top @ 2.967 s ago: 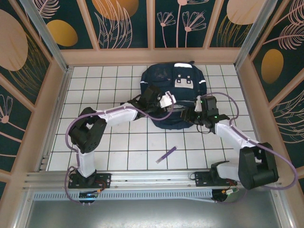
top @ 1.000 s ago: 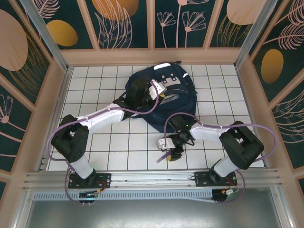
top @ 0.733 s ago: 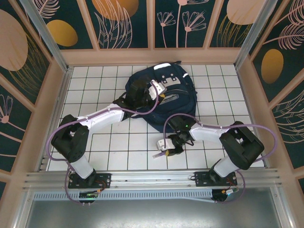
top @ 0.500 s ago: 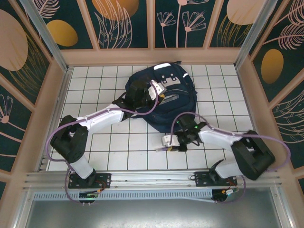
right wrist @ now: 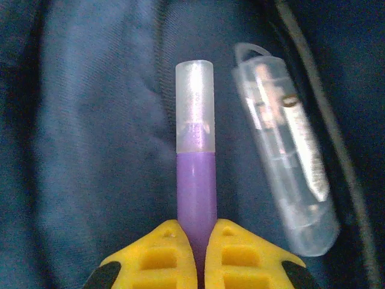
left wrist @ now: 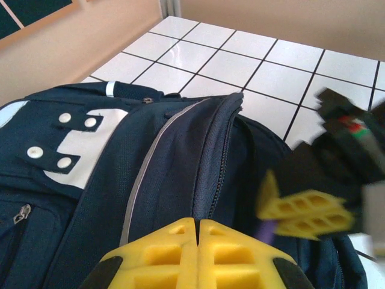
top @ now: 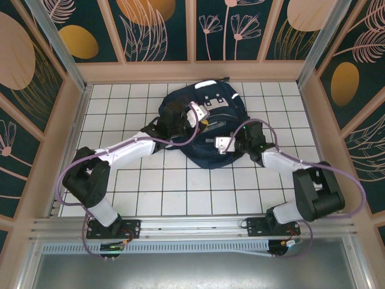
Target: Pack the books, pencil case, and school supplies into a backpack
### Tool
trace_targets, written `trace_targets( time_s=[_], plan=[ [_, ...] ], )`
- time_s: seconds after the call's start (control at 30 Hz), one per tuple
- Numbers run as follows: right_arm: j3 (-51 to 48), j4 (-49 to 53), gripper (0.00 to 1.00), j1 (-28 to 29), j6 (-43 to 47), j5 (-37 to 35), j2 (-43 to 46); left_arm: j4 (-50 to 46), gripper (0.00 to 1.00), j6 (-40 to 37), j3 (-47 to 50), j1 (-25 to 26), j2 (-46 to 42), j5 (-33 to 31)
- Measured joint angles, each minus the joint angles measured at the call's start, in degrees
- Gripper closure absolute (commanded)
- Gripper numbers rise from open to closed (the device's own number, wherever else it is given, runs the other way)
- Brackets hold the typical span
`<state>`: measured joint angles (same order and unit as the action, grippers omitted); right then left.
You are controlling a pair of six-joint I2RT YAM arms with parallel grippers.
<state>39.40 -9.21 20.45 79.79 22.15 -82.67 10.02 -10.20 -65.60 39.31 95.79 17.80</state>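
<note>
The navy backpack (top: 231,111) lies at the back middle of the tiled table. My left gripper (top: 203,122) is shut on the fabric edge beside its zip (left wrist: 219,150), fingertips (left wrist: 180,232) pressed together. My right gripper (top: 216,142) is shut on the purple pen (right wrist: 195,180), whose frosted cap points into the dark blue inside of the backpack (right wrist: 90,120). In the left wrist view the right gripper's fingers (left wrist: 304,214) and the pen (left wrist: 265,229) hover at the opening. A clear plastic pack (right wrist: 286,156) lies inside, just right of the pen. Books and pencil case are out of view.
White tiled floor (top: 162,180) stretches in front of the backpack, between the two arms. Peach-coloured walls (top: 192,72) close the table at the back and both sides. The left arm's elbow (top: 78,174) sits near the left wall.
My right gripper shut on the purple pen on the tiles in front and carried it up to the backpack's opening. My left gripper kept its hold on the backpack edge.
</note>
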Motion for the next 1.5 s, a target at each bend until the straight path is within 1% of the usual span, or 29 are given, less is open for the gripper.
trace_targets(
  time_s=[0.07, 0.1, 0.13, 0.2, 0.23, 0.33, 0.4, 0.47, 0.57, 0.6, 0.63, 0.67, 0.7, 0.73, 0.77, 0.8, 0.87, 0.9, 0.93, 1.0, 1.03, 1.07, 1.1, 1.2, 1.27, 1.33, 1.4, 1.5],
  plan=[
    [2.8, -2.2, 1.0, 0.0, 2.3, -1.2, -2.8, 0.0, 1.0, 0.2, 0.0, 0.0, 0.0, 0.2],
    [3.8, -3.6, 0.96, 0.0, 3.1, -1.8, -3.9, 0.0, 1.0, 0.2, 0.0, 0.0, 0.0, 0.3],
    [4.5, -5.5, 0.87, 0.0, 4.0, -2.5, -5.1, 0.0, 1.0, 0.3, 0.0, 0.0, 0.0, 0.4],
    [4.8, -9.1, 0.64, 0.2, 5.2, -3.8, -6.7, 0.0, 1.0, 0.5, 0.0, 0.0, 0.0, 0.6],
    [4.7, -10.4, 0.62, 0.4, 5.6, -4.6, -7.4, 0.0, 1.0, 0.6, 0.0, 0.0, 0.0, 0.7],
    [2.9, -14.3, 0.62, 1.2, 5.4, -5.6, -7.6, 0.1, 1.0, 0.8, 0.0, -0.1, 0.0, 0.9],
    [0.4, -15.4, 0.62, 1.3, 3.7, -4.7, -5.9, 0.0, 1.0, 0.9, 0.0, -0.2, 0.0, 1.1],
    [-2.9, -16.2, 0.61, 1.0, 0.5, -3.2, -2.3, 0.1, 1.0, 0.9, 0.0, -0.2, 0.0, 1.3],
    [-9.1, -19.4, 0.57, 0.2, -8.8, -1.5, 6.5, 0.0, 1.0, 0.7, 0.0, -0.2, 0.0, 1.7],
    [-10.9, -20.8, 0.57, -0.1, -13.2, -1.6, 10.0, -0.4, 0.99, 0.2, -0.1, -0.3, 0.2, 2.2],
    [-12.4, -22.3, 0.56, -0.3, -17.5, -1.8, 13.1, -1.0, 0.93, -0.2, -0.5, -0.3, 0.4, 2.8],
    [-13.8, -23.8, 0.53, -0.5, -21.7, -2.3, 16.0, -1.6, 0.88, -0.9, -1.0, -0.3, 0.7, 3.4],
    [-15.1, -25.1, 0.52, -0.9, -26.1, -2.9, 18.9, -2.4, 0.85, -1.6, -1.8, -0.3, 1.1, 4.1],
    [-16.5, -26.2, 0.49, -1.6, -30.3, -3.5, 21.8, -3.1, 0.82, -2.1, -2.6, -0.3, 1.5, 4.8],
    [-17.5, -26.8, 0.44, -2.0, -33.6, -4.0, 23.8, -3.4, 0.8, -2.7, -3.2, -0.3, 1.6, 5.3],
    [-18.7, -27.5, 0.34, -2.8, -38.1, -5.0, 26.1, -3.8, 0.78, -3.1, -4.0, -0.3, 1.6, 5.8],
    [-20.1, -27.6, 0.19, -4.0, -47.2, -8.9, 29.6, -3.9, 0.68, -4.0, -5.8, -0.3, 1.6, 6.2],
    [-20.0, -26.6, 0.03, -4.5, -53.3, -12.5, 30.9, -3.9, 0.63, -4.7, -6.7, -0.3, 1.6, 6.3],
    [-19.0, -24.5, 0.01, -4.7, -59.4, -15.8, 31.6, -4.1, 0.62, -5.0, -7.6, -0.4, 1.6, 6.2],
    [-14.2, -15.9, 0.01, -5.6, -71.1, -21.2, 31.6, -4.4, 0.57, -5.8, -9.0, -0.9, 1.6, 5.7],
    [-11.1, -11.5, 0.01, -6.3, -76.4, -22.4, 30.8, -4.8, 0.56, -6.0, -9.6, -1.2, 1.7, 5.2],
    [-8.0, -7.5, 0.03, -7.1, -81.1, -22.3, 29.6, -5.6, 0.54, -5.9, -10.6, -2.1, 2.1, 4.5],
    [-4.7, -4.0, 0.08, -8.0, -85.7, -21.7, 27.9, -6.2, 0.53, -5.6, -12.2, -3.0, 3.0, 4.0],
    [1.9, 3.6, 0.22, -8.9, -96.2, -16.9, 21.8, -7.9, 0.49, -4.7, -19.0, -6.2, 8.9, 2.3],
    [3.8, 7.1, 0.29, -8.9, -100.9, -13.1, 16.4, -8.7, 0.49, -5.6, -22.6, -7.8, 13.9, 0.9],
    [4.0, 10.0, 0.36, -8.9, -103.8, -10.7, 11.6, -8.8, 0.51, -6.8, -23.8, -8.6, 18.6, -0.5],
    [4.0, 13.1, 0.45, -8.9, -105.1, -9.2, 6.9, -9.2, 0.52, -8.0, -23.3, -8.6, 23.4, -1.8],
    [4.8, 15.1, 0.58, -8.9, -104.6, -7.5, 1.2, -8.8, 0.53, -8.4, -20.2, -8.2, 27.3, -2.0]
  ],
)
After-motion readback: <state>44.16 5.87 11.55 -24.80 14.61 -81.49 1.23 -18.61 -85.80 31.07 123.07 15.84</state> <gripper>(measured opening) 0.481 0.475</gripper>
